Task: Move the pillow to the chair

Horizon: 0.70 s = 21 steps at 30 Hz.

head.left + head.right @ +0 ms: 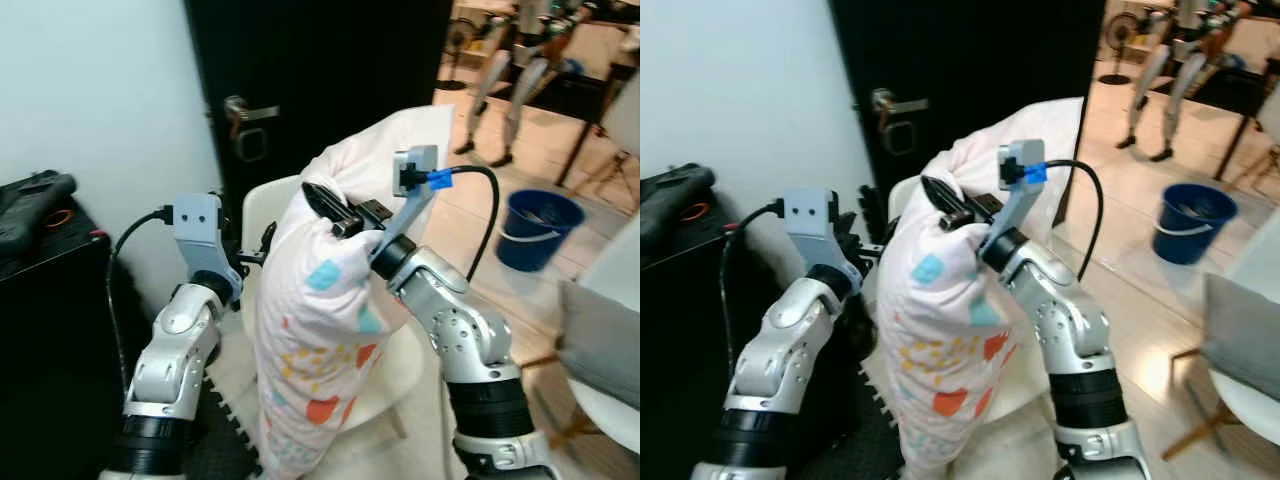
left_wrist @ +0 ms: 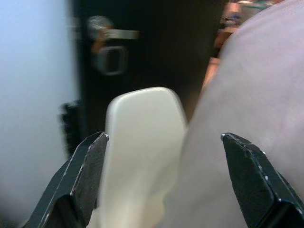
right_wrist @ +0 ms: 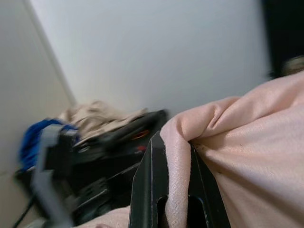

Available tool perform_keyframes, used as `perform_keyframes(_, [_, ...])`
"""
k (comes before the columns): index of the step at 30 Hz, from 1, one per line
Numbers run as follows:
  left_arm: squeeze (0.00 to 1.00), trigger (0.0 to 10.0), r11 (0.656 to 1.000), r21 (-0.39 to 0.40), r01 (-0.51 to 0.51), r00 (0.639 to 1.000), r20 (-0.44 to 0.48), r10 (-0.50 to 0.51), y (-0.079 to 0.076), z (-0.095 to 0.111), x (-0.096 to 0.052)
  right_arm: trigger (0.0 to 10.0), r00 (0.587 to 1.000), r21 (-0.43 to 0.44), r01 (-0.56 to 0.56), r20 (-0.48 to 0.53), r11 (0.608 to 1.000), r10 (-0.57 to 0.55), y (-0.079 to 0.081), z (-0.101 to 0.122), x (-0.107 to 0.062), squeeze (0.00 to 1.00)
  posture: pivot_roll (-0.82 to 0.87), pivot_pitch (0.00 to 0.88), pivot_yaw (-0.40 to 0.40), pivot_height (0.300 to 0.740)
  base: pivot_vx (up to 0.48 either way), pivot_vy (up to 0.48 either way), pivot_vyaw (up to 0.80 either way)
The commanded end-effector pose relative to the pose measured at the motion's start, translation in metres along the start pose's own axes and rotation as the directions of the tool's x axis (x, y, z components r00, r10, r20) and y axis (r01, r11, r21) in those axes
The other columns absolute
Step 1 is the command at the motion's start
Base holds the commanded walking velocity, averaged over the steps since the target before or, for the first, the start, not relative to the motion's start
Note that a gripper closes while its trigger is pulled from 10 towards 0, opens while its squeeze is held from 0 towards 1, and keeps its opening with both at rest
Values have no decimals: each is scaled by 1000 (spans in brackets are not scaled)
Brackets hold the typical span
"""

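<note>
A pale pink pillow (image 1: 320, 340) with coloured patches hangs upright in front of a white chair (image 1: 262, 215) by the black door. My right gripper (image 1: 322, 203) is shut on a fold at the pillow's top; the pinched cloth (image 3: 178, 137) shows between its fingers. My left gripper (image 1: 258, 252) is open at the pillow's left side, short of the chair back. In the left wrist view its fingers (image 2: 85, 175) stand wide apart, with the chair back (image 2: 140, 142) and the pillow (image 2: 247, 99) between them.
A black door (image 1: 320, 90) with a metal handle (image 1: 245, 112) stands behind the chair. A black cabinet (image 1: 45, 300) is at the left. A blue bucket (image 1: 538, 228) sits on the floor at the right, and another white seat with a grey cushion (image 1: 600, 345) is at the right edge.
</note>
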<state>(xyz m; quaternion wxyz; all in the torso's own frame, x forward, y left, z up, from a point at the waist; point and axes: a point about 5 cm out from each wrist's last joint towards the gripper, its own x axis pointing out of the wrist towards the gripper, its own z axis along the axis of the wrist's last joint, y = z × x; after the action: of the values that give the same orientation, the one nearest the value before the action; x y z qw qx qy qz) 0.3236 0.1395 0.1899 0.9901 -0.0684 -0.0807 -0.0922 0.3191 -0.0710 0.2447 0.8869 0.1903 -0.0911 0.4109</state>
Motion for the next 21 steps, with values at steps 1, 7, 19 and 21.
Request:
perform_keyframes(1, [0,10000,1000,1,1,1000,-14,-1,-2,-3,0,10000,996,-36,-53,68,998,55,9,12,3,0,-24,0,-1,740,0,0,800])
perform_keyframes(7, [0,10000,1000,-16,9,1000,-16,-9,-3,-4,-1,10000,998,-24,-21,54,999,22,5,8,5,0,-18,0,-11,740,0,0,361])
perform_keyframes(19, [0,10000,1000,-7,-6,1000,-20,6,-3,-4,0,10000,998,-11,-18,60,1000,18,5,7,8,0,-21,0,-11,740,0,-218,0])
perform_keyframes(21, [0,10000,1000,-10,-12,1000,-16,12,-2,-4,0,10000,998,-13,-18,58,1000,19,5,6,7,0,-21,0,-10,740,0,0,0])
